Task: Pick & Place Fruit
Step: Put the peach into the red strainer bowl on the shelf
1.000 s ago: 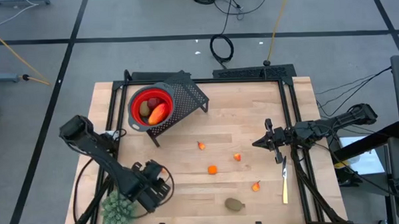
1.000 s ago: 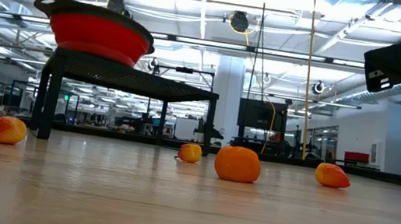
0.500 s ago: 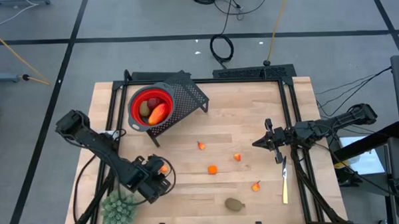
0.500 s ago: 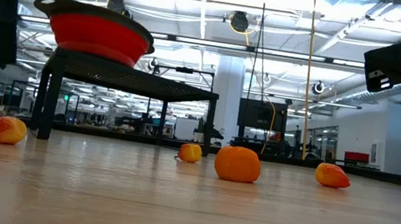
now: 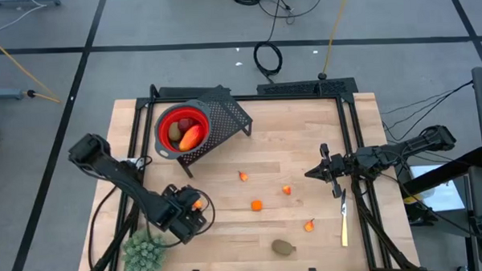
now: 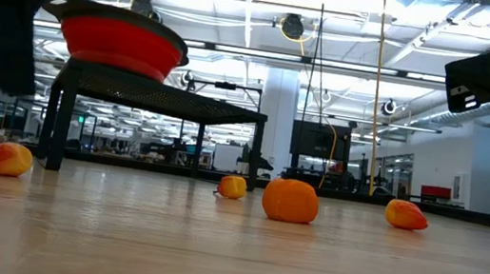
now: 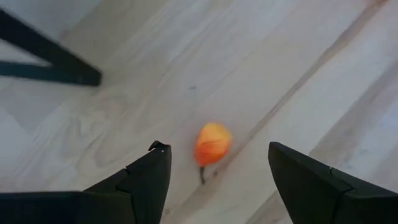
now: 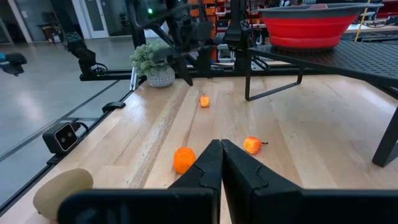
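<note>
Left wrist view first: the left gripper [image 7: 217,180] hovers with its jaws spread wide and nothing between them, straddling an orange-red fruit [image 7: 212,144] that lies on the wood just ahead of the fingertips, stem towards the camera. In the high view that gripper [image 5: 191,211] sits near the table's front left corner, beside the spiky plant [image 5: 143,253].

The risk, as I judge it, is in the descent: the piece is small and rounded, so one finger landing first could nudge it aside or set it rolling (and the plant stands close on the arm's other side). A pinch off its middle could squirt it out.

Farther along the boards lie more fruit: a brownish oval [image 5: 283,247] at the front edge, a red-orange bit [image 5: 310,225], an orange ball [image 5: 256,205], and two smaller bits [image 5: 286,190] and [image 5: 242,176]. The right gripper [image 5: 312,172] waits clenched and empty at the right side.

At the back left, a red bowl [image 5: 180,128] sits on a black mesh stand [image 5: 228,113] with a few pieces already inside.

The table [image 5: 305,125] is pale wood planking in a black frame. Beyond it, the low view shows a large open hall with ceiling lights, pillars and hanging cables; grey floor with dark lines surrounds the table.
</note>
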Controlling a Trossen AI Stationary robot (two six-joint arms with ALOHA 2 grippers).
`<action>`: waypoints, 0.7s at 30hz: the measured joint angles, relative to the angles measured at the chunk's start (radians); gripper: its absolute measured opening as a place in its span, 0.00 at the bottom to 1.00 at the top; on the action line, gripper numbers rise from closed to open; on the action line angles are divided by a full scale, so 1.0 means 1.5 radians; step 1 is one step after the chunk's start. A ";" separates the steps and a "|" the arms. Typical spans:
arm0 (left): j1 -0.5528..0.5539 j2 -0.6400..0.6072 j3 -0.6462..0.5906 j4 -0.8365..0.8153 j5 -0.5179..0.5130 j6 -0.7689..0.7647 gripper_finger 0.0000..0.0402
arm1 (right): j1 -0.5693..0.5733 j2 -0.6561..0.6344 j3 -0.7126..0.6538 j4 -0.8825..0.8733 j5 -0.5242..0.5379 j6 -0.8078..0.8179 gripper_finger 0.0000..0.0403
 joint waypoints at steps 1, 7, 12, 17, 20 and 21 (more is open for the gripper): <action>0.000 0.002 -0.006 0.003 0.003 -0.003 0.67 | 0.000 0.000 0.000 0.000 0.000 0.000 0.00; 0.000 0.002 -0.032 0.009 -0.006 0.001 0.65 | 0.000 0.000 0.000 0.000 0.000 0.000 0.00; 0.000 0.001 -0.061 0.069 -0.001 0.030 0.67 | 0.000 0.000 0.000 0.000 0.000 0.000 0.00; 0.000 0.001 -0.087 0.120 -0.001 0.105 0.67 | 0.000 0.000 0.000 0.000 0.000 0.000 0.00; 0.000 0.001 -0.103 0.121 -0.003 0.117 0.67 | 0.000 0.000 0.000 0.000 0.000 0.000 0.00; 0.000 0.001 -0.108 0.120 -0.002 0.119 0.67 | 0.000 0.000 0.000 0.000 0.000 0.000 0.00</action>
